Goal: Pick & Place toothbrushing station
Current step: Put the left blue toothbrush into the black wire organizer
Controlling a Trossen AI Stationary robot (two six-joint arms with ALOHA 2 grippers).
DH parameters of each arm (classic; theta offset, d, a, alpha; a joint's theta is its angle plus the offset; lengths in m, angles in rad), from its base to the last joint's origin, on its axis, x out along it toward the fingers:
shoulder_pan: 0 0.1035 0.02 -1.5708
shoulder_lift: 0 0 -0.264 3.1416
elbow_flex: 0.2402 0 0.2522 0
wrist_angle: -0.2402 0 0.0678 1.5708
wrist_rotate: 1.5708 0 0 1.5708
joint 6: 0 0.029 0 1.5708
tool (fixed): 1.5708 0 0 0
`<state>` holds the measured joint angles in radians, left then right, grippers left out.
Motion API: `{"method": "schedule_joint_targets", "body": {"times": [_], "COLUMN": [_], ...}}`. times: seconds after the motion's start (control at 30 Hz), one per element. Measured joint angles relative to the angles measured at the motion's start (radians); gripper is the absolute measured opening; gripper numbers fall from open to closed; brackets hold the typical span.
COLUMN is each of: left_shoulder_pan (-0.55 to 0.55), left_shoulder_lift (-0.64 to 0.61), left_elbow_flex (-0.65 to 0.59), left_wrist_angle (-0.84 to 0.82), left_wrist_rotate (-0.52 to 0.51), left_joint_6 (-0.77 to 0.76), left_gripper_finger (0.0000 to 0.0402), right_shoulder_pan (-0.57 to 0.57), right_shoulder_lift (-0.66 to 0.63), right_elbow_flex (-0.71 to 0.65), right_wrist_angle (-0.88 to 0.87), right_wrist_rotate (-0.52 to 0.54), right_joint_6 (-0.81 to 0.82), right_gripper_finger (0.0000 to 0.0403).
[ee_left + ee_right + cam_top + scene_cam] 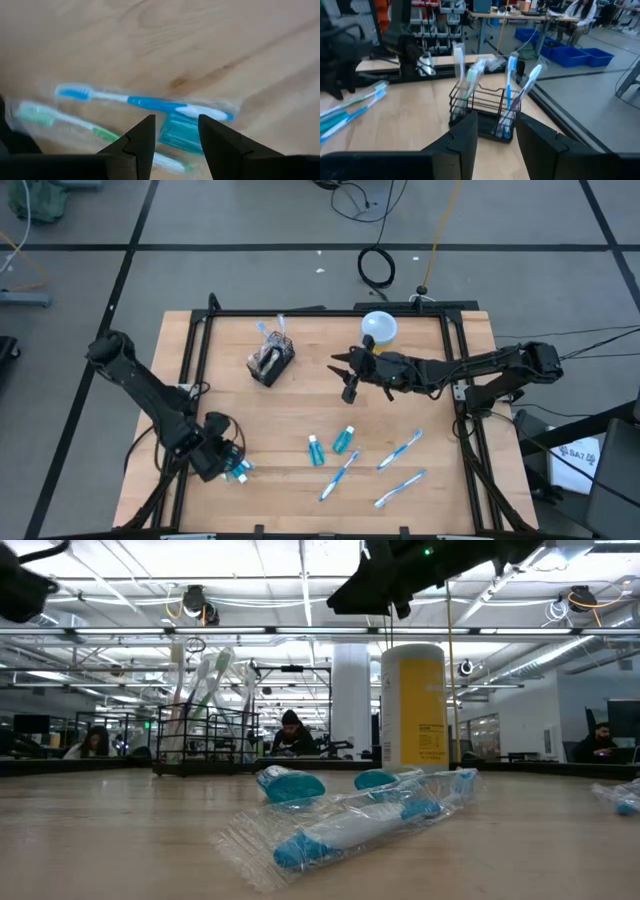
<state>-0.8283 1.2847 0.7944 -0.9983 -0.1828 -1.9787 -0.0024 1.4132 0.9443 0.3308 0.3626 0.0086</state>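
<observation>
Left pincer (pixel 237 467): mine, low at the tabletop's front-left corner, jaws parted over a teal tube (pixel 181 134); nothing held.
Right pincer (pixel 347 373): aloft mid-tabletop, part open, empty.
Done: basket (pixel 271 358) holds several toothbrushes.
Left: loose toothbrushes (pixel 401 449) and tubes (pixel 344 440) near the front edge.

Smooth pale wood table (pixel 300 400), black wire-mesh basket (pixel 270 362), glossy crinkled clear plastic around toothbrushes (pixel 350 825).
</observation>
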Motion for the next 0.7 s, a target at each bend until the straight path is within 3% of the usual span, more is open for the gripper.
{"method": "schedule_joint_targets", "body": {"times": [0.33, 0.53, 0.7], "left_shoulder_pan": [-0.107, -0.081, -0.071], "left_shoulder_lift": [0.193, 0.277, 0.320], "left_elbow_flex": [0.000, 0.000, -0.001], "left_wrist_angle": [-0.017, -0.026, -0.084], "left_wrist_rotate": [0.049, 0.035, -0.043], "left_joint_6": [-0.404, -0.405, -0.388], "left_gripper_finger": [0.0152, 0.0152, 0.0152], "right_shoulder_pan": [-0.031, -0.044, -0.043], "right_shoulder_lift": [0.000, 0.000, 0.000], "right_elbow_flex": [0.000, 0.000, 0.000], "right_wrist_angle": [0.003, 0.019, 0.021], "right_wrist_rotate": [0.000, 0.000, -0.001], "right_joint_6": [-0.004, 0.000, 0.005], "right_gripper_finger": [0.0125, 0.0125, 0.0125]}}
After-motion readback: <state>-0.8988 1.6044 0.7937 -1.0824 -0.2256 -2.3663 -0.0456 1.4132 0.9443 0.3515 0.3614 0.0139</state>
